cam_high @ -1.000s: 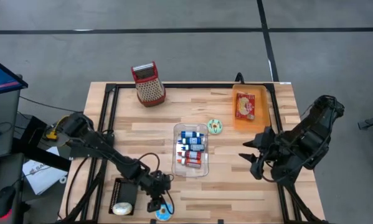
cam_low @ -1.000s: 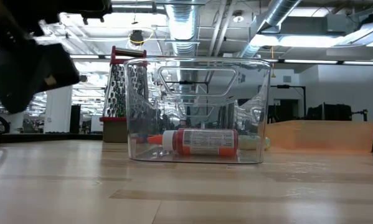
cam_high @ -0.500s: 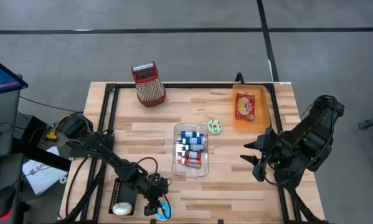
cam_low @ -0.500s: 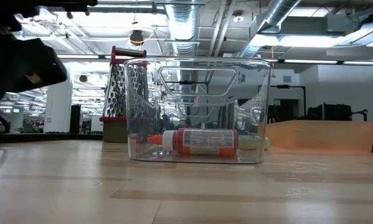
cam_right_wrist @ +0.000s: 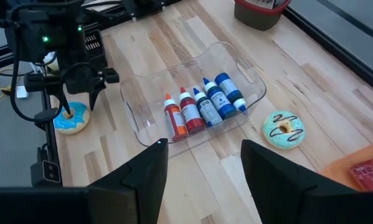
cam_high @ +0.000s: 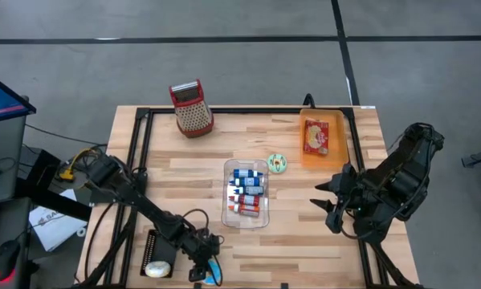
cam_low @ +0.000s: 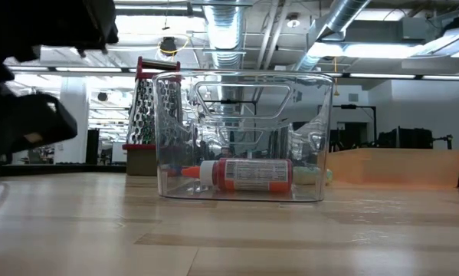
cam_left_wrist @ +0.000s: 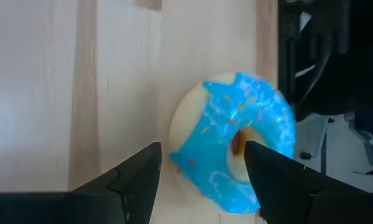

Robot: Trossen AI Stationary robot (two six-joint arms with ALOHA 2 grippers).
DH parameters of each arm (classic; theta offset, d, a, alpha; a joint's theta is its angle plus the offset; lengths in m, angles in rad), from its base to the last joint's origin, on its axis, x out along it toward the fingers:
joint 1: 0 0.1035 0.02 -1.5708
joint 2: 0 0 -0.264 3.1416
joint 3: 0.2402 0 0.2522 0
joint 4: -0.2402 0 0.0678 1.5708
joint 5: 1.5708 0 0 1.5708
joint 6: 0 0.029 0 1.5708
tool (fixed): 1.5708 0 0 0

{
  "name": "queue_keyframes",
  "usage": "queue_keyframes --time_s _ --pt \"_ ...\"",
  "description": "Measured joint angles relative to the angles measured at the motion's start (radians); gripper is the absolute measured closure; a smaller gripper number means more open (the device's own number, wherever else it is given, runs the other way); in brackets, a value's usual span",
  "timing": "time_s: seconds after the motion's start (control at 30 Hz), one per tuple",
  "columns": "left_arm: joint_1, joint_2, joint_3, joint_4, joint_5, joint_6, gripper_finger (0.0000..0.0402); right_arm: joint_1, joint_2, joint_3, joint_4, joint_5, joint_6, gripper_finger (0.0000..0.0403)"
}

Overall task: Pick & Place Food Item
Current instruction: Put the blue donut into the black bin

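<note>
Now the left gripper (cam_high: 202, 270), fingers apart, angles steeply down over the round blue-iced doughnut (cam_left_wrist: 236, 149) at the table's near edge, lower and nearer vs. a sec ago. Right gripper (cam_high: 324, 204), fingers spread, waits raised at right.

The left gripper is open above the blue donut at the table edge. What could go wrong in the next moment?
1. The blue donut lies at the table edge, so a sideways nudge from the left gripper could push it off.
2. One finger seems aimed near the donut's hole; closing there might catch only part of the ring or dent the icing.
3. The black tray stands close beside, so the arm could perhaps clip it.
</note>
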State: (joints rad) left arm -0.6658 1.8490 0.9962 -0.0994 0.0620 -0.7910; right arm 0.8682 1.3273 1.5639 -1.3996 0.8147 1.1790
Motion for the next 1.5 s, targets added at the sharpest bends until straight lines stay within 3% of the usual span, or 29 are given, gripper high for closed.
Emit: queue_keyframes --time_s 0.27,0.67,1.03,1.23,1.5 --pt "-0.005 0.027 0.001 0.029 -0.008 -0.028 0.0181 -0.008 0.000 0.000 -0.009 -0.001 0.023 0.0207" --pt "0.006 0.021 0.000 0.011 -0.005 -0.059 0.0288 -0.007 0.000 0.000 -0.012 -0.001 0.026 0.0207" --pt "0.090 -0.101 -0.001 -0.141 -0.014 0.026 0.0269 -0.007 0.000 0.000 -0.023 -0.001 0.018 0.0207" --pt "0.178 -0.206 -0.006 -0.330 0.130 0.053 0.0266 -0.006 0.000 0.000 -0.032 0.001 0.018 0.0207" --pt "0.224 -0.428 -0.116 -0.431 0.277 -0.018 0.0266 -0.005 0.000 0.000 -0.045 0.026 0.018 0.0207"
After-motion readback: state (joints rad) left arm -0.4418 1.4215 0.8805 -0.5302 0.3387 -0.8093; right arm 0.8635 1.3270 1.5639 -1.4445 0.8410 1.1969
